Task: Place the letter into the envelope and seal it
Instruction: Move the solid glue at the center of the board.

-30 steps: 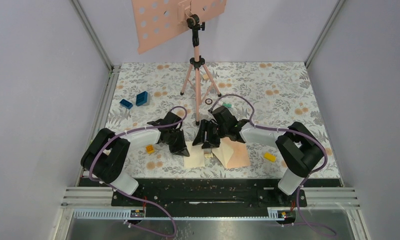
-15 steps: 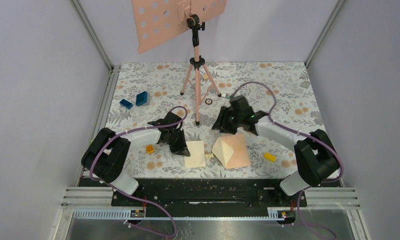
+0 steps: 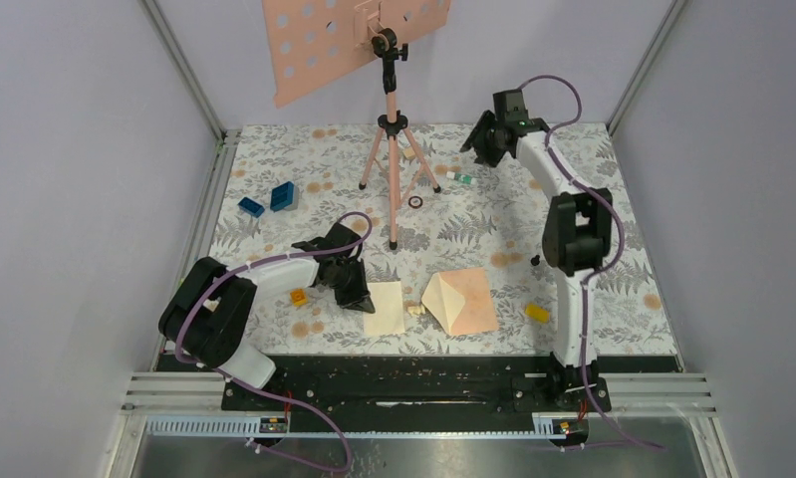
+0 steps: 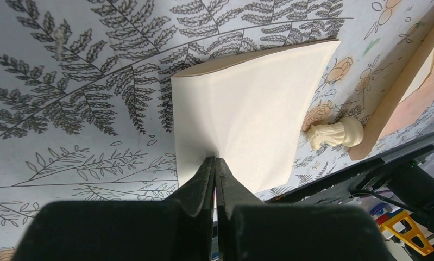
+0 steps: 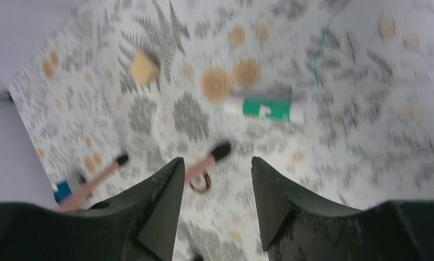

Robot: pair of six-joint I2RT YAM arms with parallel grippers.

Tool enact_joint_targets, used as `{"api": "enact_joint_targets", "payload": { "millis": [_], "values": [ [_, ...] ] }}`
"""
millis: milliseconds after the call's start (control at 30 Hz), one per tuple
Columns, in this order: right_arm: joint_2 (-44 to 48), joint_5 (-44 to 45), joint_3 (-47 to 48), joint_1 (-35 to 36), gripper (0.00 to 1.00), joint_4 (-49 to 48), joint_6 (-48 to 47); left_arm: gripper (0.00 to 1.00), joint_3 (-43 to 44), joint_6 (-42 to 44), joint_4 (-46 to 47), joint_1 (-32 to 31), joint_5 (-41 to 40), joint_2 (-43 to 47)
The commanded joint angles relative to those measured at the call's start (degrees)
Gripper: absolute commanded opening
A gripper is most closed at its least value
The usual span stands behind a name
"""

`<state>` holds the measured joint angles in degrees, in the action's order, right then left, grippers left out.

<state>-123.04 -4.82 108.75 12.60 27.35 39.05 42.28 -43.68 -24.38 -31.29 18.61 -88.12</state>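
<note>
The letter (image 3: pixel 387 307) lies just left of the envelope (image 3: pixel 461 302), both before the tripod (image 3: pixel 392 124).

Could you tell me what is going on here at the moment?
The left tool is shut on the left edge of the letter, which lies cream side up near the front of the table. The envelope sits just to its right, untouched, and the letter is not yet inside it. The right arm is stretched to the far end, and the right tool is open and empty above a small green-and-white tube.
</note>
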Motion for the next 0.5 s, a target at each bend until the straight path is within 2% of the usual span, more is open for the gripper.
{"api": "enact_joint_targets", "payload": {
  "millis": [0,100,167,300,467],
  "values": [
    [-14.92,-3.43,20.86,-2.33,0.57,10.09,5.95,0.0,1.22,1.46,-1.12,0.18,-1.42,1.68],
    [-25.93,-2.76,36.61,-2.55,0.59,12.03,9.85,0.0,1.26,1.84,-1.21,0.18,-1.11,1.09],
    [-31.61,-3.74,43.07,-3.06,0.59,10.51,14.11,0.0,1.23,1.77,-1.24,0.2,-0.85,0.95],
    [-34.93,-5.49,41.82,-3.55,0.59,4.98,20.02,0.0,1.2,1.45,-0.8,0.23,-0.24,0.91],
    [-35.51,-7.42,39.6,-3.46,0.6,3.54,20.05,0.0,1.6,1.36,-0.5,0.22,-0.03,0.57]
  ]
}}
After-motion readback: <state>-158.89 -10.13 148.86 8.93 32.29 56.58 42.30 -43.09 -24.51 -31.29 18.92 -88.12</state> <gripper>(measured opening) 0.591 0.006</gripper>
